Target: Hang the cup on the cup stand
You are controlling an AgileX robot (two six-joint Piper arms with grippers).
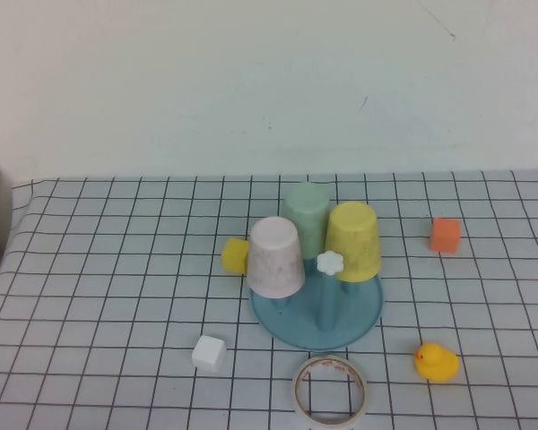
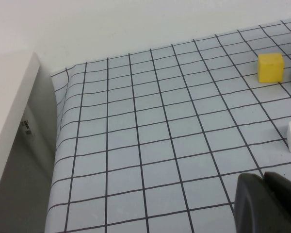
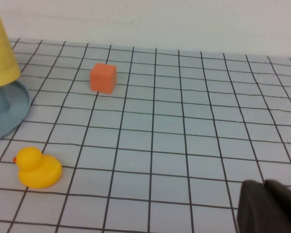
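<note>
Dark closed left pincer (image 2: 266,204) and closed right pincer (image 3: 267,206) low over the gridded counter (image 1: 117,269), tape roll (image 1: 331,391) at six o'clock of cup stand (image 1: 316,313), pink cup (image 1: 274,255) inverted on its nine o'clock peg, yellow cup (image 1: 353,240) and green cup (image 1: 306,215) beyond.

Pale pink speckled plastic cup (image 1: 275,257) upturned on left peg of light blue round cup stand (image 1: 316,318). Yellow plastic cup (image 1: 353,241) on right peg, mint-green cup (image 1: 306,213) behind, apparently on rear peg. Front peg with white flower knob (image 1: 329,263) bare. Yellow cube (image 1: 234,254) just left of pink cup. White cube (image 1: 209,353) front-left of stand, tape roll (image 1: 331,390) in front, yellow rubber duck (image 1: 436,362) front-right, orange cube (image 1: 445,235) right, well apart. Left gripper (image 2: 265,204) near white cube; right gripper (image 3: 266,206) right of duck.
</note>
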